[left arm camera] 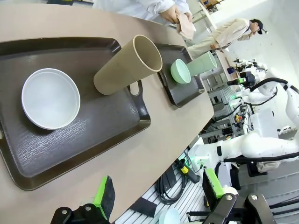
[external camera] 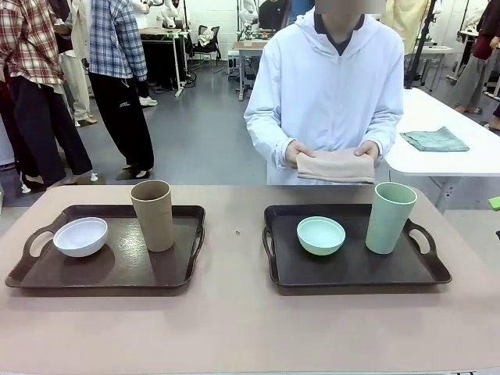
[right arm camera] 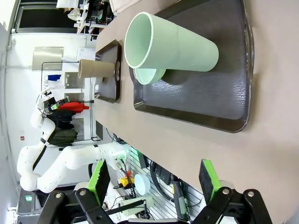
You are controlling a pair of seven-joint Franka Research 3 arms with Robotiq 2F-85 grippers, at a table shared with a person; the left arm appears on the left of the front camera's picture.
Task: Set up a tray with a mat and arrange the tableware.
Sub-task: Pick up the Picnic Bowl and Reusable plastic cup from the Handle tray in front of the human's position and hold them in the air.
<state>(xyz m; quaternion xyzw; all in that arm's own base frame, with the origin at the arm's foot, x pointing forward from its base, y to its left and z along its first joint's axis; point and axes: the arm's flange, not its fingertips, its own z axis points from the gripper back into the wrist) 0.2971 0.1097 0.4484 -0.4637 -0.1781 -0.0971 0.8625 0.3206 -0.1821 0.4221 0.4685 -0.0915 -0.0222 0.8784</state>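
Mat [external camera: 336, 166]: folded, beige, held in a person's hands [external camera: 298, 151] beyond the far edge of the table [external camera: 234, 328], on neither tray. The hands covered its upper corners.

Left tray [external camera: 117, 266]: white bowl [external camera: 80, 236] by the left handle, tan cup [external camera: 153, 215] upright just beside it.

Right tray [external camera: 351, 269]: green bowl [external camera: 321, 235] near the middle, green cup [external camera: 390, 217] upright to its right.

In the right wrist view the green cup hid most of the green bowl, and one end of that tray ran out of frame.

Left fingers [left arm camera: 103, 195] were spread wide with nothing between them, off the table's near edge and well apart from the trays. Right fingers [right arm camera: 208, 179] were the same. The bottom edge cut off both pairs at the base.
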